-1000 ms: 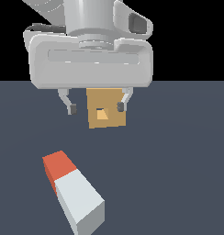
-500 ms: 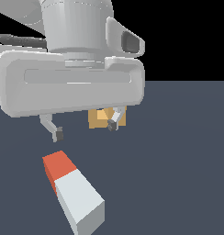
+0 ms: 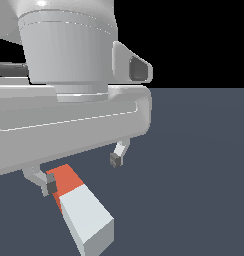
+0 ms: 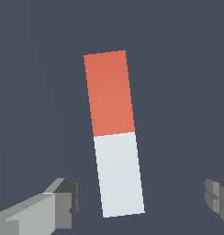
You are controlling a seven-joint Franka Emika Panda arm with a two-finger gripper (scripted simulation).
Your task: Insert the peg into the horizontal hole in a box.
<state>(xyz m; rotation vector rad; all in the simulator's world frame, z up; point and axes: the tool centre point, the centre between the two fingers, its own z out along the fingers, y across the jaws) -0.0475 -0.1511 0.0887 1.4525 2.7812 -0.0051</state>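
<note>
The peg lies flat on the dark floor, with its red-orange part (image 3: 67,179) farther from the exterior camera and its white part (image 3: 87,215) nearer. My gripper (image 3: 83,172) is open and empty, hovering above the peg's white end. One fingertip (image 3: 51,185) only appears to be at the red part's side, the other (image 3: 115,159) is well off to the exterior view's right. In the wrist view the peg (image 4: 114,133) runs lengthwise between the two fingers (image 4: 63,202), closer to that one, with my gripper (image 4: 141,199) over its white end. The box and its hole are hidden behind the hand.
The large grey hand body (image 3: 69,125) fills the exterior view's upper left. The dark floor (image 3: 194,175) stretches to the exterior view's right.
The hand has come toward the camera and down over the peg. It now covers the tan box that showed between the fingers before. The peg has not moved.
</note>
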